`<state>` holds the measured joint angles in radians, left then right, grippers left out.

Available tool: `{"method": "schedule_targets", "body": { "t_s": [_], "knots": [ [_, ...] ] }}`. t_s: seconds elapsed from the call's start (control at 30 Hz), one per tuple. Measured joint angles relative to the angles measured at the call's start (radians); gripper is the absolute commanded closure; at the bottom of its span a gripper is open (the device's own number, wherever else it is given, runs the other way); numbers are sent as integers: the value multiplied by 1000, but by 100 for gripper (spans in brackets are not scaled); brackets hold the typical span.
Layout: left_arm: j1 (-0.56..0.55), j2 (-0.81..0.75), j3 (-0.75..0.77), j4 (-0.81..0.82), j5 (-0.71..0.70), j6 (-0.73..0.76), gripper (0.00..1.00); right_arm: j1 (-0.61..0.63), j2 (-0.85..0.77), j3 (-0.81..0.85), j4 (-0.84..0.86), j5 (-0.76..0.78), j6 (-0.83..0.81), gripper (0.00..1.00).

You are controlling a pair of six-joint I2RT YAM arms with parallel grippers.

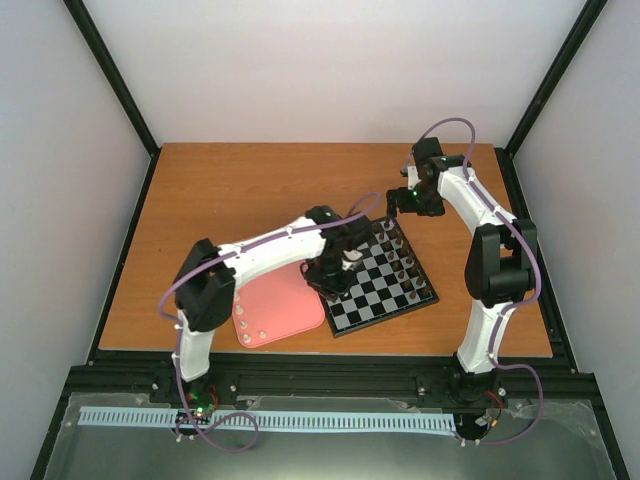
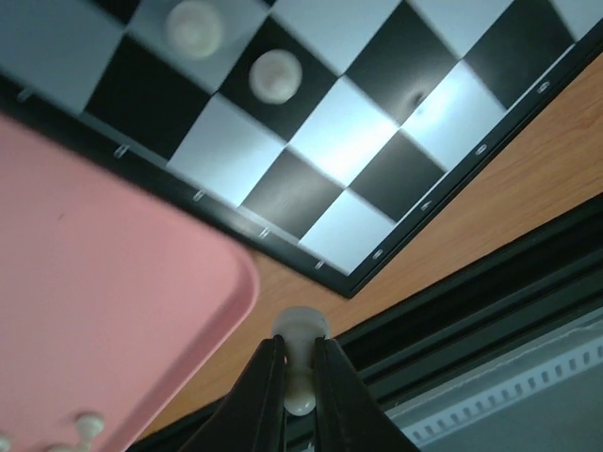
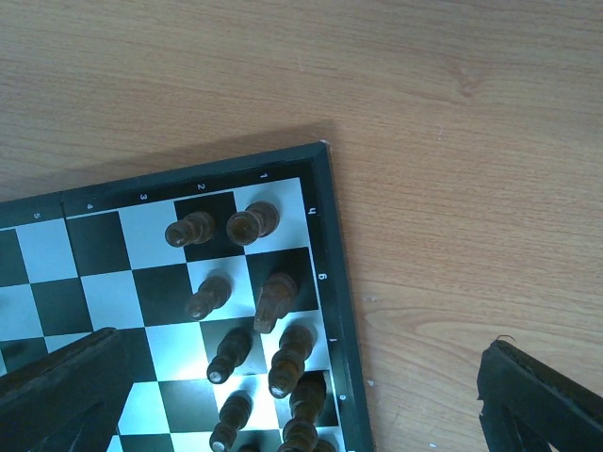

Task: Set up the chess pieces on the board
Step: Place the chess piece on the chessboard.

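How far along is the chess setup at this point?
Early on. Done: at least two cream pieces stand on the board, opposite rows of dark brown pieces. In hand: the left gripper is shut on one cream piece. Left: more pale pieces lie on the pink tray. The right gripper hangs open, empty.
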<state>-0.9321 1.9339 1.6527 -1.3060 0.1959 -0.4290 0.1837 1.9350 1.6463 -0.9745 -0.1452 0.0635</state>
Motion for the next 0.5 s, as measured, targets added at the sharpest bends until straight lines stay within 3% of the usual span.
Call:
{"method": "schedule_targets", "body": {
  "t_s": [0.5],
  "knots": [
    [-48,250,194,-14,-23,40,99,0,0,-6,0,6,-1,0]
  ]
}}
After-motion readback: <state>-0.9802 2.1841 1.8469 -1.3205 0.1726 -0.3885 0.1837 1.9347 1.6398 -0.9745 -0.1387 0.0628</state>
